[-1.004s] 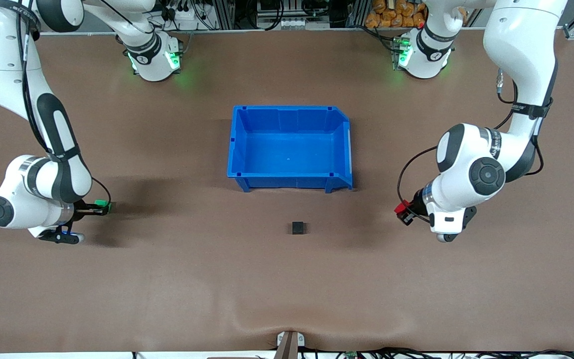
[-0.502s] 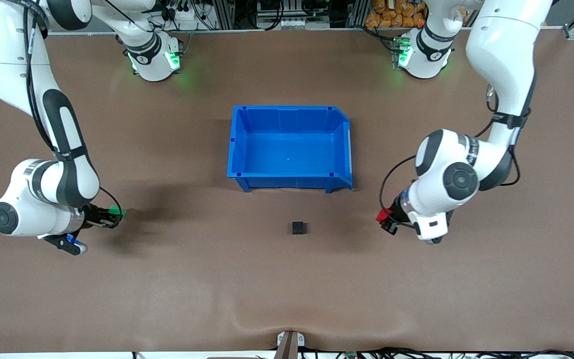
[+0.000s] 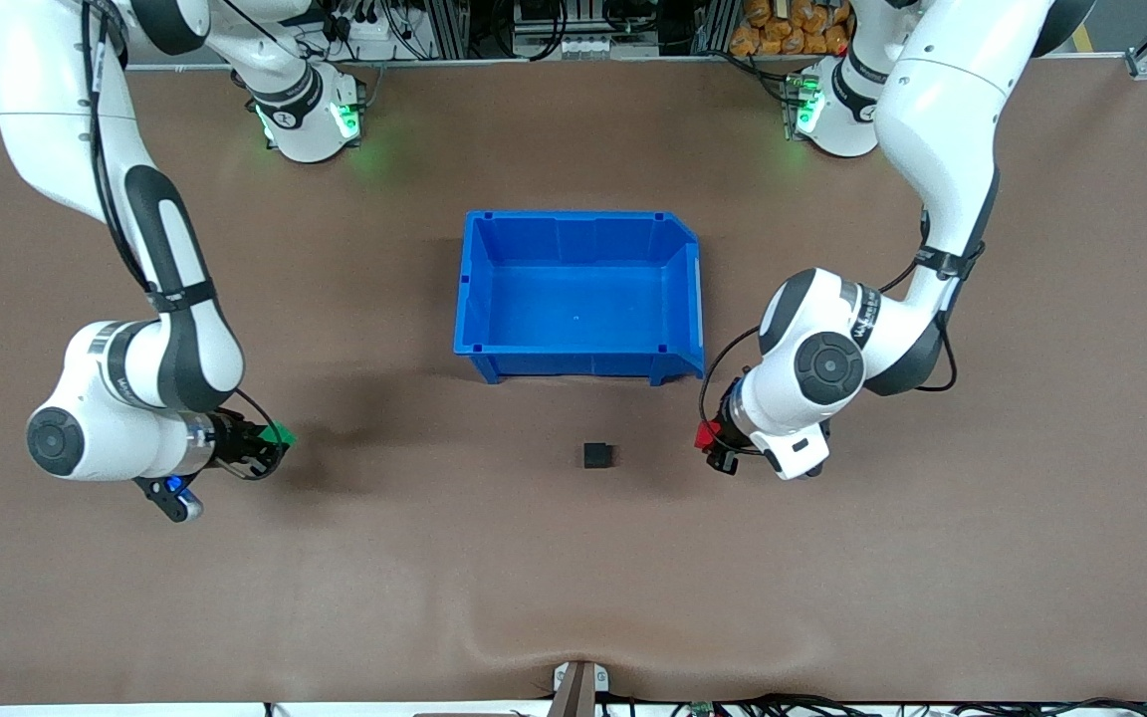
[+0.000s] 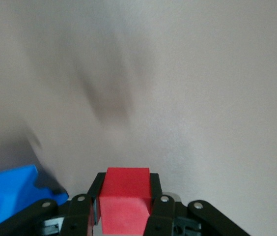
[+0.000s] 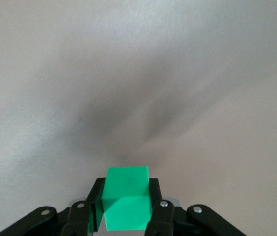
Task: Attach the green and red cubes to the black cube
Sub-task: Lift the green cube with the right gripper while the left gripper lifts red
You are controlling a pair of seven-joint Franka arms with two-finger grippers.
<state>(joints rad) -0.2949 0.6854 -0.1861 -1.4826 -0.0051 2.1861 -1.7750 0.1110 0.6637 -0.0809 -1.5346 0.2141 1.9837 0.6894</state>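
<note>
Flanking black cube, bare table between — tools gripping cubes

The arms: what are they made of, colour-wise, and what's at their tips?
Both are glossy white with black joint bands and round grey caps, and thin black cables loop outside. Each ends in a black two-fingered tool: the left tool, the right tool. Green lights glow at the bases.

— Any change on the left arm's end?
— Left gripper now much closer to the black cube, carrying the red cube in from that end of the table.
— And on the right arm's end?
— Right gripper also shifted toward the middle with the green cube, though well apart from the black cube.
</note>
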